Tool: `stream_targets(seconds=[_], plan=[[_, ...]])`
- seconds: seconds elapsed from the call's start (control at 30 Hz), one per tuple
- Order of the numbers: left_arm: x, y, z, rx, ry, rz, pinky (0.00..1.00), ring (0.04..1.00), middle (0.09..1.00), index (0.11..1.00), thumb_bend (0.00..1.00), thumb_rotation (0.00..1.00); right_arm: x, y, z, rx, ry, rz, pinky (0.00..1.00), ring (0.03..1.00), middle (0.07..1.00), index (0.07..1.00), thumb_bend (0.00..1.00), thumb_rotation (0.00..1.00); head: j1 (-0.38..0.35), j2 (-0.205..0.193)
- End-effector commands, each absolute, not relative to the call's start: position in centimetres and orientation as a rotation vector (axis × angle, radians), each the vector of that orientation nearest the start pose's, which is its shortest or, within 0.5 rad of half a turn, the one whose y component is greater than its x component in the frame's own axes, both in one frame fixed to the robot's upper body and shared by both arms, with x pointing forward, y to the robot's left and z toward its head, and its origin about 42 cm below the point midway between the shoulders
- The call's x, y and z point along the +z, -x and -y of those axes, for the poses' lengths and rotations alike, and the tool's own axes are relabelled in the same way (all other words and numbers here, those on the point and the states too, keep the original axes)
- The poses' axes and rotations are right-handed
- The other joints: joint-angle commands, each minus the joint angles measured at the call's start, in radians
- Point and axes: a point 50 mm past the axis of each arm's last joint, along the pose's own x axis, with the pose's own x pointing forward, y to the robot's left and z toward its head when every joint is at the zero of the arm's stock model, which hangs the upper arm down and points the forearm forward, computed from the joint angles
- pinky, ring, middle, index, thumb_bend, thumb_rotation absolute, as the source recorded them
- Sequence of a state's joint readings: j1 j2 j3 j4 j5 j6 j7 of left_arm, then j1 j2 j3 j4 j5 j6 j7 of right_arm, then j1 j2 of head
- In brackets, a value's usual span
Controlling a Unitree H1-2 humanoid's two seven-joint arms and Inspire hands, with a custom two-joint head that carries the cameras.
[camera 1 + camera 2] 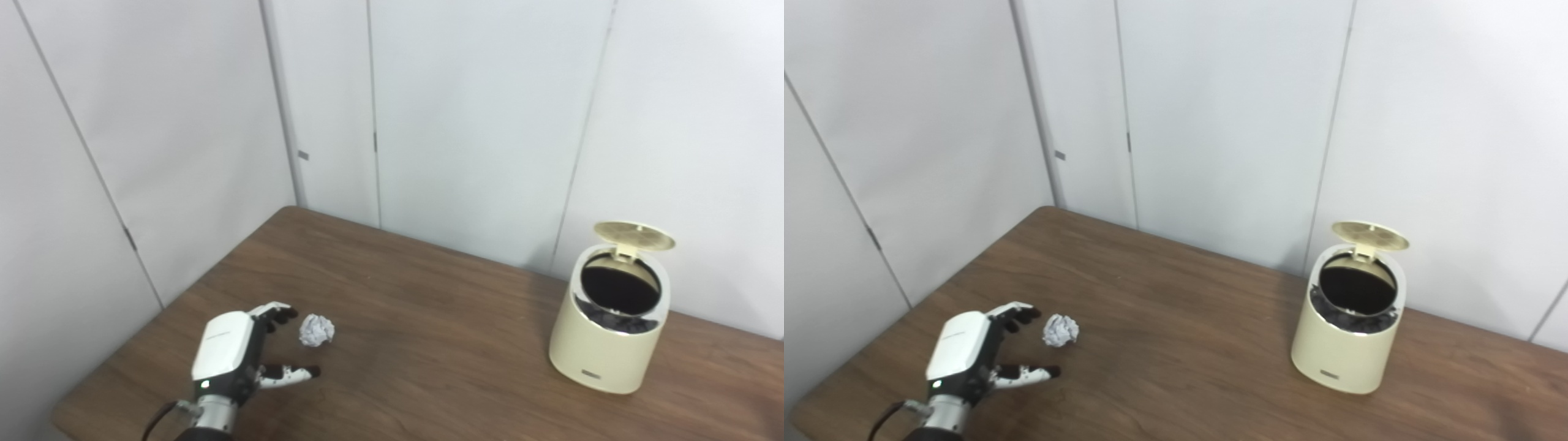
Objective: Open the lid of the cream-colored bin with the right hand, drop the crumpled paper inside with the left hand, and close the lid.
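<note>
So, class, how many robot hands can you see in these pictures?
1. The left hand rests open on the table, beside the crumpled paper. The right hand is out of view.

This looks like a plain test room or lab corner set up for robot trials, not a lived-in space. Bare white wall panels point(478, 110) with thin vertical seams close in two sides and meet in a corner behind a brown wood-grain tabletop point(416, 343). The surface carries only a small cream-colored bin point(606, 343) with its lid point(634, 234) up and a crumpled paper point(316, 330). A white-and-black robot hand point(236, 355) with a cable at its wrist reaches over the near left edge.
</note>
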State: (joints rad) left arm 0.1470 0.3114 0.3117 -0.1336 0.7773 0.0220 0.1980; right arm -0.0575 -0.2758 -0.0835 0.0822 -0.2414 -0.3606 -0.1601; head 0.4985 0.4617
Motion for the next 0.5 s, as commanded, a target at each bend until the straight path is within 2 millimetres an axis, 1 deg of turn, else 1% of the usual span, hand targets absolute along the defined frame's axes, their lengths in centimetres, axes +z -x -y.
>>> stream_targets(seconds=[0.0,0.07,0.17,0.23,0.33,0.47], plan=[[16.3,-22.9,-40.6,0.543,-1.158,0.073,0.58,0.679,0.734,0.741,1.00,0.32,12.3,-28.8,34.7,-0.149,0.557,0.337,0.70,0.846,0.867,0.867,0.93,0.88,-0.003,0.001],[16.3,-23.3,-40.7,0.544,-1.146,0.060,0.59,0.696,0.753,0.757,1.00,0.32,12.2,-28.8,34.7,-0.147,0.557,0.341,0.70,0.847,0.865,0.867,0.93,0.88,-0.003,0.001],[16.0,-24.0,-40.9,0.522,-1.143,0.025,0.59,0.702,0.761,0.771,1.00,0.36,12.1,-28.8,34.7,-0.154,0.569,0.340,0.71,0.846,0.865,0.863,0.93,0.88,-0.011,-0.002],[15.6,-24.4,-41.0,0.495,-1.132,-0.012,0.59,0.710,0.772,0.783,1.00,0.38,12.2,-28.7,34.5,-0.162,0.578,0.333,0.71,0.845,0.862,0.856,0.95,0.90,-0.018,-0.004],[15.0,-25.0,-41.1,0.466,-1.119,-0.058,0.61,0.729,0.789,0.795,1.00,0.38,12.3,-28.6,34.3,-0.164,0.580,0.331,0.68,0.834,0.855,0.851,0.99,0.90,-0.025,-0.002],[14.4,-25.5,-41.0,0.447,-1.101,-0.090,0.62,0.735,0.792,0.797,1.00,0.38,12.5,-28.4,34.2,-0.161,0.587,0.332,0.67,0.828,0.844,0.842,1.00,0.92,-0.029,0.000]])
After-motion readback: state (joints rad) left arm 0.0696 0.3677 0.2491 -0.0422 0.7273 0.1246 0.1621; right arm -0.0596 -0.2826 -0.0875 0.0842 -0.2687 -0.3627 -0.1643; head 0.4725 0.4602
